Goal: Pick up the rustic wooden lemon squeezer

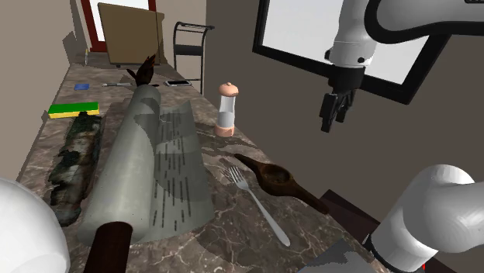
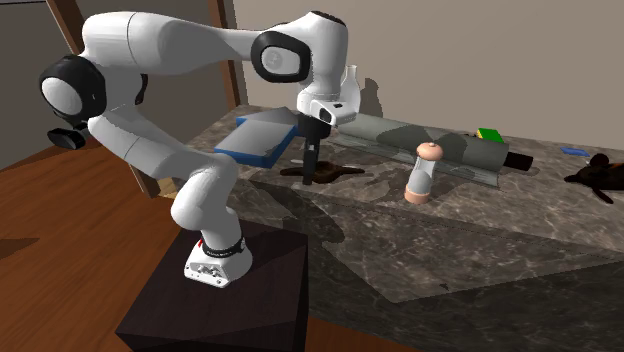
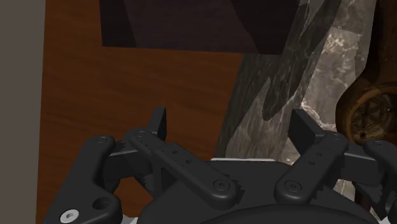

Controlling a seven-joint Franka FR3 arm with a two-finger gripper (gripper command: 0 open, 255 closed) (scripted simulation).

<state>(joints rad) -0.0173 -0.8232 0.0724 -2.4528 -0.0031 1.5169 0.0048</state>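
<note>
- squeezer (image 1: pixel 273 180) lies flat on the worktop (image 1: pixel 233 240), near its edge, just beside the fork (image 1: pixel 261 206). where's the pincer?
- pincer (image 1: pixel 332 120) hangs high, about over that edge, fingers apart, nothing between them.
- the risk?
- from the wrist, the squeezer sits off to one side and there is floor (image 3: pixel 127 83) beneath. a straight drop likely misses it or clips the edge. a skewed grab could shove the fork, or slip off the handle.
</note>
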